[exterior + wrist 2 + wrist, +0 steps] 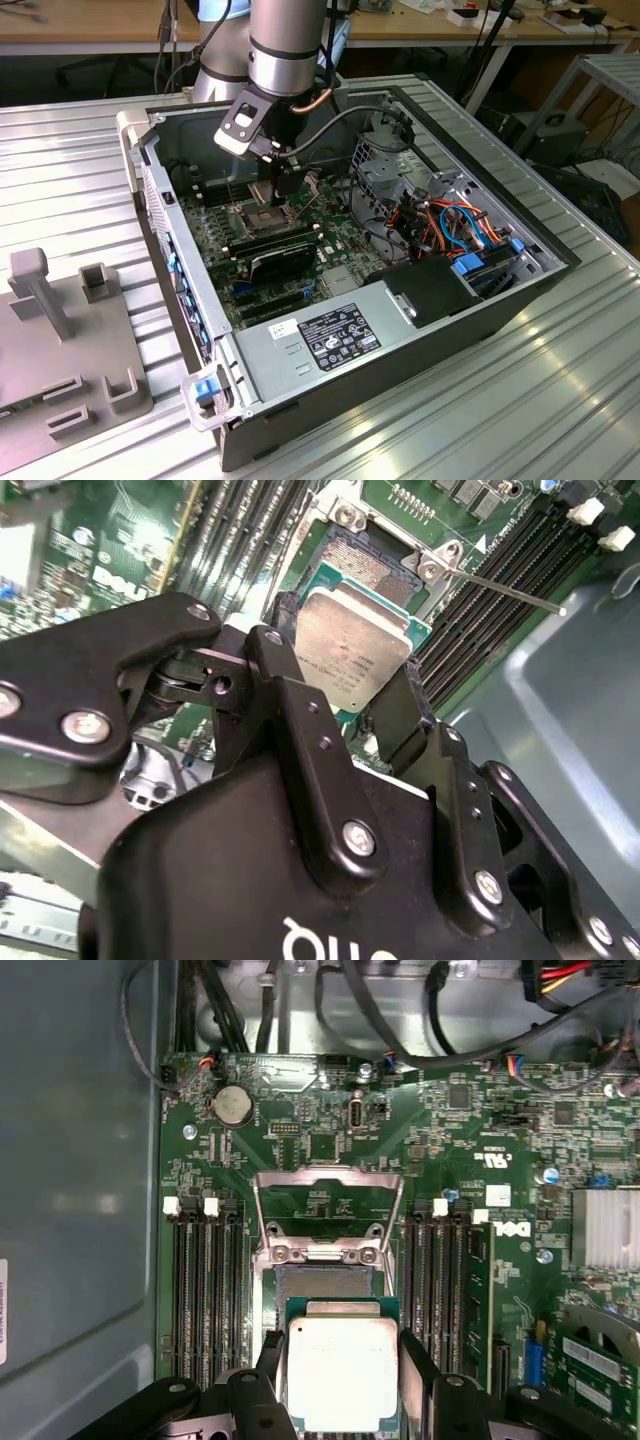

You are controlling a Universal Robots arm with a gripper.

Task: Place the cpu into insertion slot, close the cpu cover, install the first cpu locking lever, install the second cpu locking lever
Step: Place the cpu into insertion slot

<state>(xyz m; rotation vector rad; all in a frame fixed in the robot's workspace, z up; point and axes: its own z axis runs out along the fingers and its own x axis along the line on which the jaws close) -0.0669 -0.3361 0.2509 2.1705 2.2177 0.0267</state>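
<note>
My gripper (342,1385) is shut on the cpu (342,1370), a flat square chip with a dull silver top, its black fingers (272,1360) pressing two opposite edges. The cpu (350,650) hangs just above the insertion slot (322,1285), covering part of it; the rest of the dark contact grid (365,565) shows beyond the chip. The cpu cover (328,1210) stands flipped open at the slot's far side. A thin locking lever (510,590) sticks out, raised, from the socket frame. In the exterior view the gripper (284,188) reaches down into the open computer case over the slot (262,214).
Long black memory slots (205,1290) flank the socket on both sides. Cables (450,225) and a drive cage fill the case at the exterior view's right, with a power supply (330,335) nearer the front. A grey fixture (70,330) sits on the ribbed table outside the case.
</note>
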